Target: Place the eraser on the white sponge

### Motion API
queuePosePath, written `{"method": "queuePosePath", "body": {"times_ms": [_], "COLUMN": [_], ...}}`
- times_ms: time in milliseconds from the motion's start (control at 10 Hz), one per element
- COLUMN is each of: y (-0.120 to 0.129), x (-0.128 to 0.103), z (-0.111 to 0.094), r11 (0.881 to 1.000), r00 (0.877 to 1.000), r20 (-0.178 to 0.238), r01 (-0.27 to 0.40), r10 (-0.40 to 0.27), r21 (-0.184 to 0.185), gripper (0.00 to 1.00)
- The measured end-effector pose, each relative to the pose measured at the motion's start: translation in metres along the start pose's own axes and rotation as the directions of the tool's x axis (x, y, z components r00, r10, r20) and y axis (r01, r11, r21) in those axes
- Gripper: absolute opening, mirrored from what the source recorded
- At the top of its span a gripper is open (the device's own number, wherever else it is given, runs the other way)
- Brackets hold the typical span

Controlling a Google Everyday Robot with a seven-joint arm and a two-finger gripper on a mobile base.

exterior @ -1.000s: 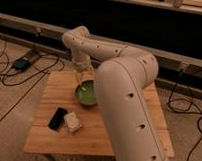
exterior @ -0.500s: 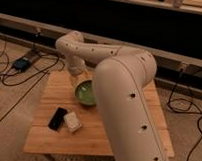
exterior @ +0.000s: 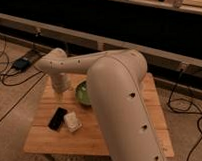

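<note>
The eraser [exterior: 57,118], a flat black slab, lies on the wooden table [exterior: 51,139] at its front left. The white sponge [exterior: 72,121], a small off-white block, sits right beside it on its right, touching or nearly touching. My white arm reaches from the lower right across the table to the left. My gripper [exterior: 60,91] hangs below the arm's far end, above the table's left part and behind the eraser and sponge.
A green bowl [exterior: 83,93] stands mid-table, partly hidden by my arm. Cables and a dark box [exterior: 21,63] lie on the floor to the left. A dark wall with rails runs behind the table.
The arm's far end has swung leftward over the table and a little lower. The eraser, sponge and bowl have not moved.
</note>
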State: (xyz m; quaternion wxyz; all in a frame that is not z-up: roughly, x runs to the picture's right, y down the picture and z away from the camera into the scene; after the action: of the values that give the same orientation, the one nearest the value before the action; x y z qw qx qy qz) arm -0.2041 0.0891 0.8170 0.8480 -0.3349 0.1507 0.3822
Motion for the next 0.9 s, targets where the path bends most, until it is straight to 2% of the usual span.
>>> {"method": "queuePosePath", "body": {"times_ms": [500, 700, 900], "y": [0.054, 0.052, 0.050], "x": [-0.004, -0.005, -0.012], "z": [0.040, 0.054, 0.066], "r11": [0.997, 0.997, 0.997], "r00": [0.999, 0.998, 0.997], "r20": [-0.044, -0.066, -0.069], "r01": [-0.005, -0.023, -0.027], "r10": [0.002, 0.018, 0.022], "r21": [-0.071, -0.078, -0.077], "gripper": [0.65, 0.65, 0.65]}}
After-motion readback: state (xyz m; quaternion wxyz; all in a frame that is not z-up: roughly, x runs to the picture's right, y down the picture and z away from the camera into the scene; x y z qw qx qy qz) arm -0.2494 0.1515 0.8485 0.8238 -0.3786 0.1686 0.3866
